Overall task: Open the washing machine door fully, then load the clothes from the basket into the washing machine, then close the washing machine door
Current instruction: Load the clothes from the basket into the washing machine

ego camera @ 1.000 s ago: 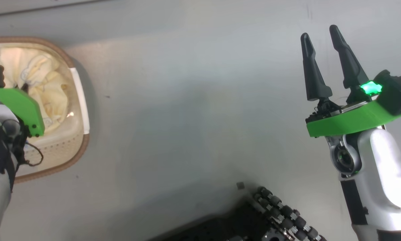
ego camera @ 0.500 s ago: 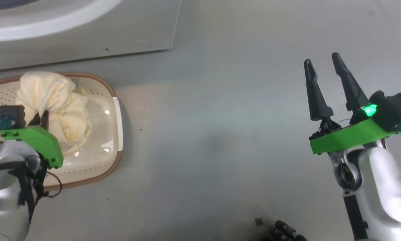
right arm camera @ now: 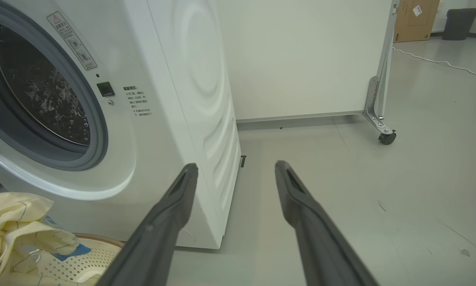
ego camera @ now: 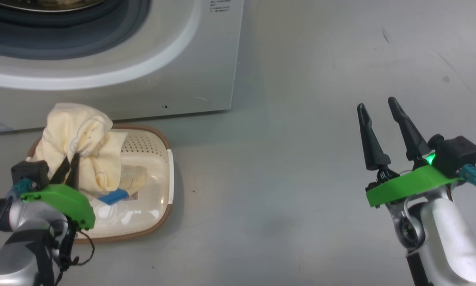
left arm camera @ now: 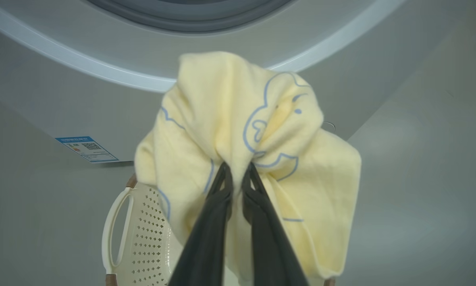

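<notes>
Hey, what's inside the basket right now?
The clothes, pinched by the left gripper, hang down into the basket, with a blue patch at the bottom. What lies under the cloth is hidden.

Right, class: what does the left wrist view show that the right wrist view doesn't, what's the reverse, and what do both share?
Left wrist: the left end effector shut on the clothes, over the basket. Right wrist: the open right end effector, the drum, a caster and a bin. Both: the washer, clothes and basket.
</notes>
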You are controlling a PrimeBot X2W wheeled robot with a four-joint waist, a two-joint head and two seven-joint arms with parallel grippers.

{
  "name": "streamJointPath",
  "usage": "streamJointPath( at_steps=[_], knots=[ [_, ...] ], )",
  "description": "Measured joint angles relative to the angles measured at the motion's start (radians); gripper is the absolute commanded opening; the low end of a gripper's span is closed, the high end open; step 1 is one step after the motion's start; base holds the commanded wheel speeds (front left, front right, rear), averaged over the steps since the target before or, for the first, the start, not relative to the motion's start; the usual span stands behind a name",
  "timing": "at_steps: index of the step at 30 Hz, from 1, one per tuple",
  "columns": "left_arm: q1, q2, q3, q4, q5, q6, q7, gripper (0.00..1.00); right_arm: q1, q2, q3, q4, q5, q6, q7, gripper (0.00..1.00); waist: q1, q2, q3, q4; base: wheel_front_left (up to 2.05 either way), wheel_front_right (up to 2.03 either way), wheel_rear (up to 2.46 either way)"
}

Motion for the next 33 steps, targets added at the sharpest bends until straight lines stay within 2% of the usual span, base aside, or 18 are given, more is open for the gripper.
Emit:
streamJointPath(
  at_steps=[6, 13, 22, 30, 33],
  knots=[
    [0.130, 0.000, 0.106, -0.172, 0.087, 0.029, 0.000, 0.00, 0.049, 0.000, 0.000, 0.021, 0.000, 0.000, 0.000, 1.00, 0.0000, 0.0000, -0.081, 0.018, 0.00, 0.00, 0.00],
    [0.256, -0.010, 0.215, -0.320, 0.167, 0.036, 0.000, 0.00, 0.085, 0.000, -0.001, 0.037, 0.000, 0.000, 0.000, 1.00, 0.0000, 0.0000, -0.167, 0.036, 0.00, 0.00, 0.00],
    [0.387, -0.060, 0.319, -0.405, 0.213, 0.034, 0.000, 0.00, 0.133, 0.000, -0.006, 0.048, 0.000, 0.000, 0.000, 1.00, 0.0000, 0.0000, -0.254, 0.060, 0.00, 0.00, 0.00],
    [0.454, -0.103, 0.403, -0.465, 0.246, 0.016, 0.000, 0.00, 0.152, 0.000, -0.014, 0.049, 0.001, 0.000, 0.000, 1.00, 0.0001, -0.0001, -0.286, 0.072, 0.00, 0.00, 0.00],
    [0.470, -0.117, 0.422, -0.475, 0.251, -0.009, 0.000, 0.00, 0.153, 0.000, -0.016, 0.048, 0.014, 0.000, 0.000, 1.00, 0.0001, -0.0001, -0.288, 0.071, 0.00, 0.00, 0.00]
  ],
)
